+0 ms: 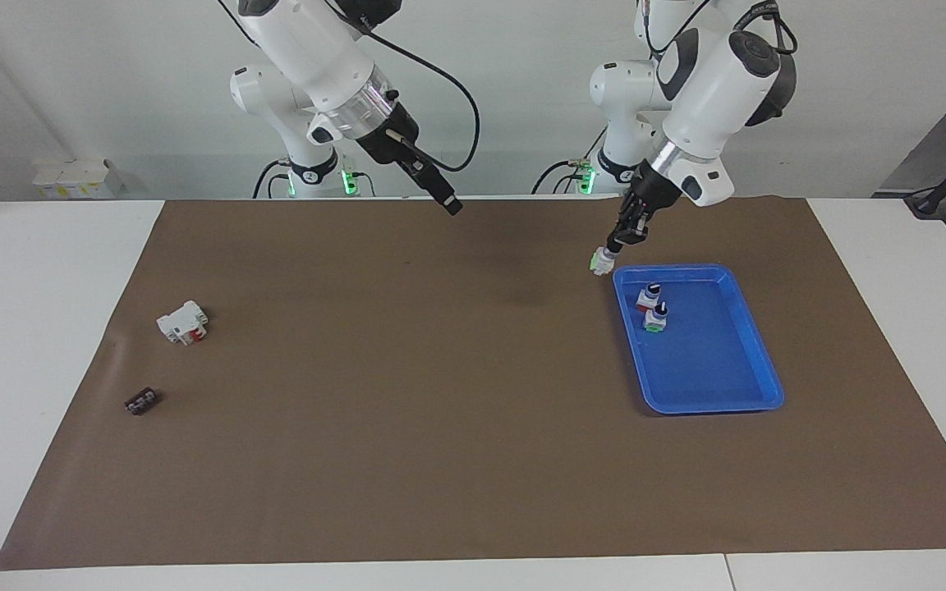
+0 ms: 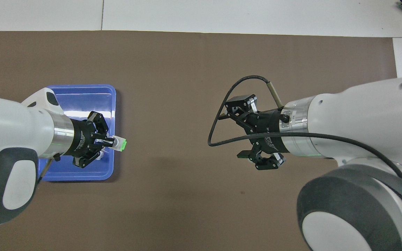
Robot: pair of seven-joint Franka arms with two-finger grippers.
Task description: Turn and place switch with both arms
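My left gripper (image 1: pixel 614 245) is shut on a switch (image 1: pixel 603 262) with a white-grey body and a green block at its free end. It holds the switch in the air over the middle of the blue tray's side edge. In the overhead view the left gripper (image 2: pixel 111 142) holds the switch (image 2: pixel 120 144) over the tray's rim (image 2: pixel 82 86). Two more switches (image 1: pixel 649 296) (image 1: pixel 658 318) stand upright in the tray. My right gripper (image 1: pixel 450 203) is open and empty, raised over the bare mat; it also shows in the overhead view (image 2: pixel 231 136).
A white boxy part with red (image 1: pixel 182 322) and a tiny dark flat piece (image 1: pixel 141 401) lie on the brown mat (image 1: pixel 407 394) toward the right arm's end. A white table surrounds the mat.
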